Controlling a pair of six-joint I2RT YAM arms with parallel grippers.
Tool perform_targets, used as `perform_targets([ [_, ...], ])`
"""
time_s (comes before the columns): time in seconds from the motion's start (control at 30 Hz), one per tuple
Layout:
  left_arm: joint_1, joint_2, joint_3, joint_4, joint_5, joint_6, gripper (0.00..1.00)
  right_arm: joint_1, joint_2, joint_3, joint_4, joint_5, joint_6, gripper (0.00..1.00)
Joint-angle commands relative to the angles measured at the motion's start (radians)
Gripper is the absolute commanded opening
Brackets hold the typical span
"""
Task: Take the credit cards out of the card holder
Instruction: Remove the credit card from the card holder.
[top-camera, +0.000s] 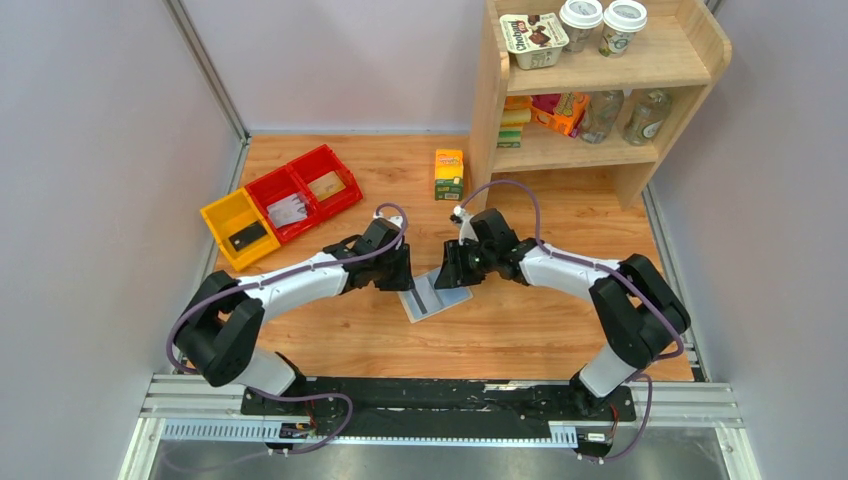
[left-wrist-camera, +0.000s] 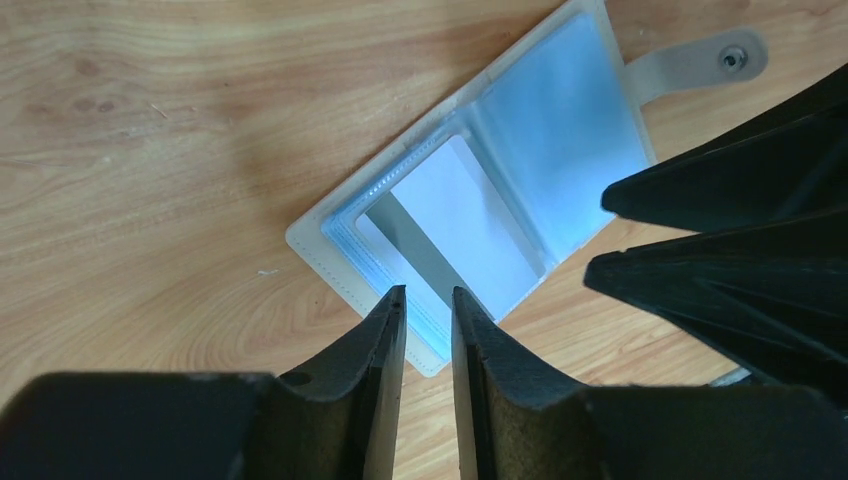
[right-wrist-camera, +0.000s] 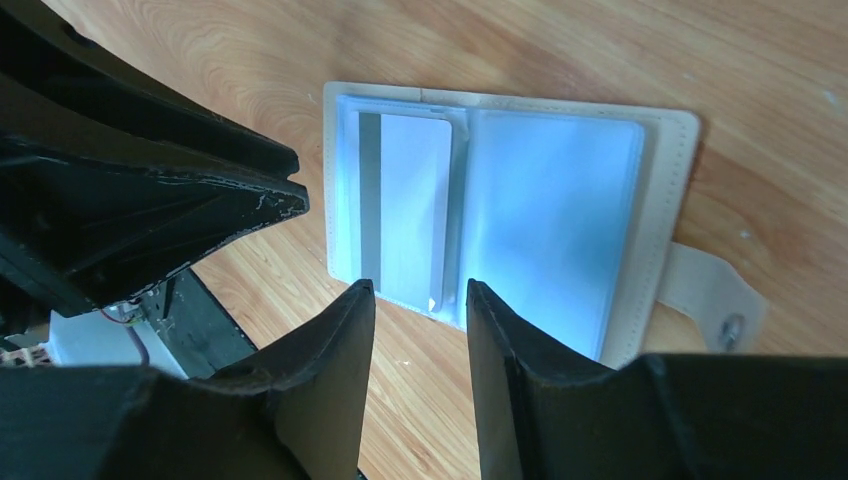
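Holder (right-wrist-camera: 555, 200) lay open midway between the table's (top-camera: 520, 340) side edges, striped card (right-wrist-camera: 410, 200) in one pocket; left gripper (left-wrist-camera: 425, 300) and right gripper (right-wrist-camera: 418, 295) hung parted, empty, at its rim.

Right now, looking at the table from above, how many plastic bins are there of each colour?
Red bins: 2
Yellow bin: 1
Total: 3
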Motion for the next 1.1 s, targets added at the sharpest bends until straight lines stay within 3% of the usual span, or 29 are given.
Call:
perform_targets([
  [0.0, -0.003, -0.016, 0.006, 0.029, -0.052, -0.031, 0.32, 0.001, 0.047, 0.02, 0.118, -0.085, 0.036, 0.41],
  [0.27, -0.003, 0.102, 0.029, 0.021, -0.018, -0.037, 0.29, 0.001, 0.144, 0.031, 0.143, -0.086, 0.054, 0.39],
  [0.73, -0.003, 0.126, 0.033, 0.044, 0.043, -0.031, 0.1, 0.004, 0.127, -0.006, 0.252, -0.208, 0.131, 0.35],
  [1.07, -0.003, 0.117, 0.03, 0.034, 0.04, -0.008, 0.07, 0.004, 0.092, -0.079, 0.388, -0.263, 0.247, 0.22],
])
